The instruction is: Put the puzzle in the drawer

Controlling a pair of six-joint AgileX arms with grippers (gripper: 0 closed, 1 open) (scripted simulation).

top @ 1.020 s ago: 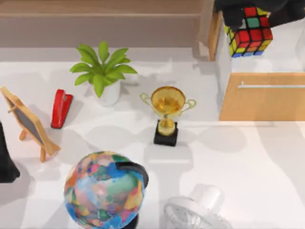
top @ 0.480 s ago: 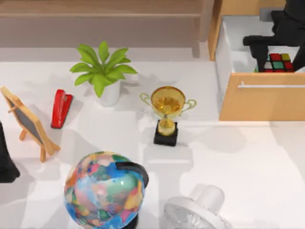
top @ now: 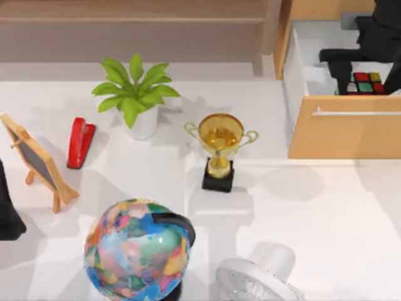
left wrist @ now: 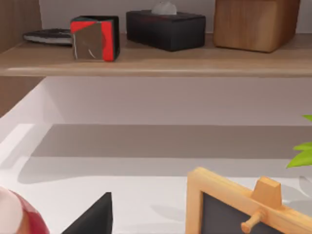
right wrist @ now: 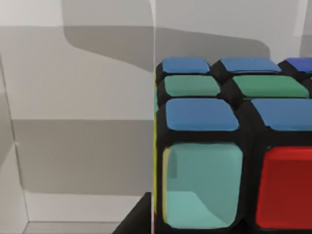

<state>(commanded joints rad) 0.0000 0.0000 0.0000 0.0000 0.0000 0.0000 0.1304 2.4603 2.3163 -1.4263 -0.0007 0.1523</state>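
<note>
Against the drawer (top: 338, 135) front panel sits the puzzle (top: 365, 83).

No readable text turned up anywhere. The chalkboard (top: 37, 162) was blank, the globe (top: 136, 249) showed colour patches without legible names, the trophy (top: 220, 150) carried no engraving that could be read, and the puzzle (top: 365, 82) bore plain stickers.

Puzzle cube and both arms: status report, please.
Right gripper down inside the drawer. Puzzle in the drawer beneath it. Left arm parked at table's left edge. Nothing blocking.
</note>
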